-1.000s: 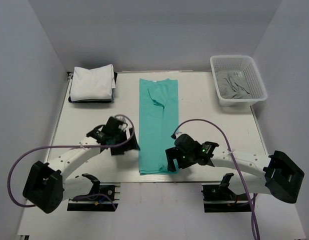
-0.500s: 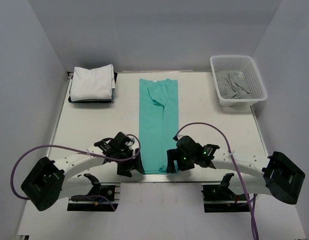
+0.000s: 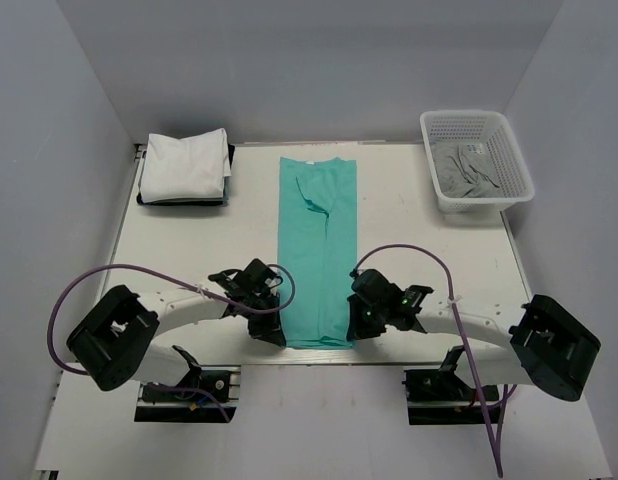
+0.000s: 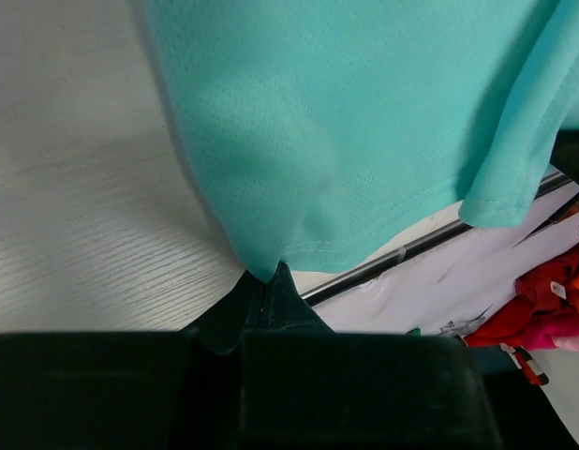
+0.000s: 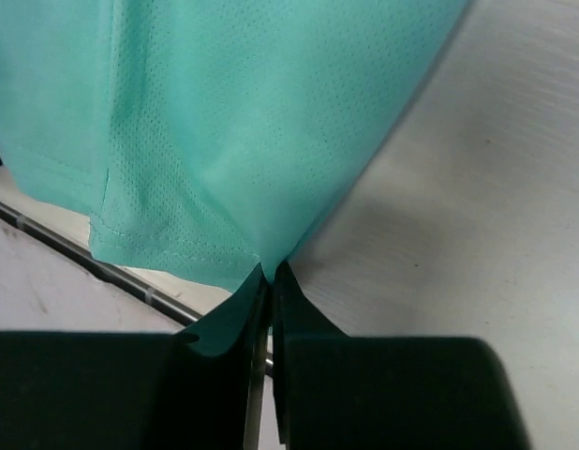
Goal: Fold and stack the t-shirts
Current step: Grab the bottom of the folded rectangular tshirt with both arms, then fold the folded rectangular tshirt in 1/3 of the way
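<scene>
The teal-green t-shirt point(image 3: 317, 250) lies as a long narrow strip down the middle of the table, collar at the far end. My left gripper point(image 3: 273, 333) is shut on its near left hem corner point(image 4: 261, 267). At the near right hem corner point(image 5: 268, 261), my right gripper point(image 3: 355, 328) is shut on the cloth too. Both corners are pinched between closed fingers, and the hem point(image 4: 383, 234) lies just short of the table's near edge. Folded white t-shirts point(image 3: 185, 165) sit stacked at the far left.
A white mesh basket point(image 3: 499, 135) with grey cloth inside stands at the far right. The white stack rests on a dark tray point(image 3: 181, 200). A metal rail point(image 4: 430, 239) runs along the table's near edge. Grey walls enclose the sides and back.
Both grippers moved toward the shirt's near hem corners and closed on them; the left came in from the left and down, the right shifted slightly.
</scene>
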Robot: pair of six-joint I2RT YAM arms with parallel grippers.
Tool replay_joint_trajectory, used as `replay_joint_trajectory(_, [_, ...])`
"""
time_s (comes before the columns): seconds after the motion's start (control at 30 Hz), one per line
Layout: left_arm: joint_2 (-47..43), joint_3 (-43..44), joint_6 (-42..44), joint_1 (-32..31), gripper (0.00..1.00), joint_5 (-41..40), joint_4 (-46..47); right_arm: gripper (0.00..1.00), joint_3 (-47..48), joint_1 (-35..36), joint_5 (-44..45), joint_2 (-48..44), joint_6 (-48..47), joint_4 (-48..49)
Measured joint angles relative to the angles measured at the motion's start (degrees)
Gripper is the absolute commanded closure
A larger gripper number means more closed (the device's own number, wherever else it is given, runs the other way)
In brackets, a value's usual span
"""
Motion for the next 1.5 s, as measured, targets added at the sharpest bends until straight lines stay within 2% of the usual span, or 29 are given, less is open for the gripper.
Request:
replay_joint_trajectory(0.03, [0.07, 0.20, 0.00, -0.04, 1.00, -0.31, -0.15, 1.00, 0.07, -0.09, -0.15, 0.13, 0.15, -0.09])
replay_joint_trajectory(0.27, [0.48, 2.80, 0.20, -0.15, 1.00, -2.14, -1.42, 1.00, 2.05, -0.17, 0.52, -1.20, -1.42, -5.03])
replay_joint_trajectory(0.53, [0.72, 13.29, 1.57, 0.42, 1.00, -5.99, -4.92, 1.00, 11.02, -2.27, 6.67, -1.42, -2.71, -11.30])
replay_joint_trajectory(0.8, [7.19, 24.92, 1.86, 1.64, 1.00, -14.01, -9.94, 1.00, 20.09, -7.56, 12.00, 6.32, -4.94, -13.14])
replay_joint_trajectory(1.07, [13.29, 37.03, 1.64, 6.38, 1.00, -21.03, -11.15, 1.00, 30.45, -14.40, 15.23, 13.79, -7.98, -13.20])
replay_joint_trajectory(1.3, [20.61, 45.92, 3.67, 9.88, 1.00, -23.34, -10.45, 1.00, 37.68, -19.50, 14.53, 21.46, -10.43, -12.11])
replay_joint_trajectory(1.5, [27.02, 50.07, 5.22, 12.17, 1.00, -23.56, -10.10, 1.00, 42.38, -22.49, 12.57, 27.02, -12.00, -10.88])
